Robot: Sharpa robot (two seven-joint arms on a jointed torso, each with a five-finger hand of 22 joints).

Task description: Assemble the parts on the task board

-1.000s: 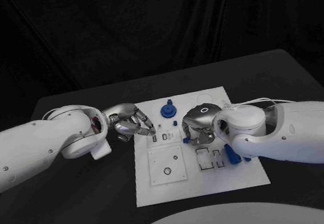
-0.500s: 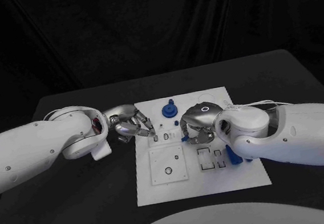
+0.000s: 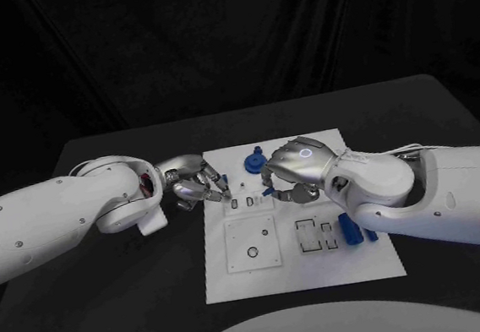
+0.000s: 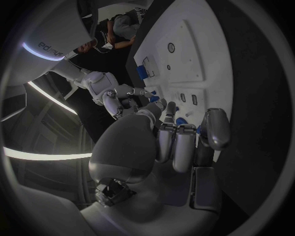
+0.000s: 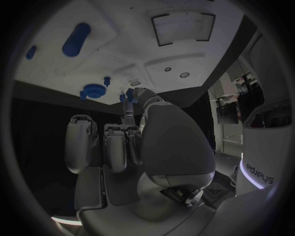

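The white task board (image 3: 248,277) lies in the middle of the black table. My left hand (image 3: 198,185) sits at the board's left edge with its fingers (image 4: 174,145) curled in and nothing in them. Over the board's upper middle, my right hand (image 3: 292,173) pinches a small blue part (image 3: 268,189) at its fingertips; the same part (image 5: 122,97) shows in the right wrist view. A round blue part (image 3: 253,164) stands near the board's far edge, just beside the right hand. A long blue part (image 3: 349,228) lies on the board's right side.
Small slots (image 3: 237,204) sit by my left fingertips, with a square plate with a ring hole (image 3: 252,244) and two rectangular recesses (image 3: 315,234) nearer me. A short blue piece (image 3: 370,235) lies by the long one. Bare black table (image 3: 109,272) surrounds the board.
My right hand has moved up the board toward its far edge, carrying the small blue part with it. The left hand has hardly moved.
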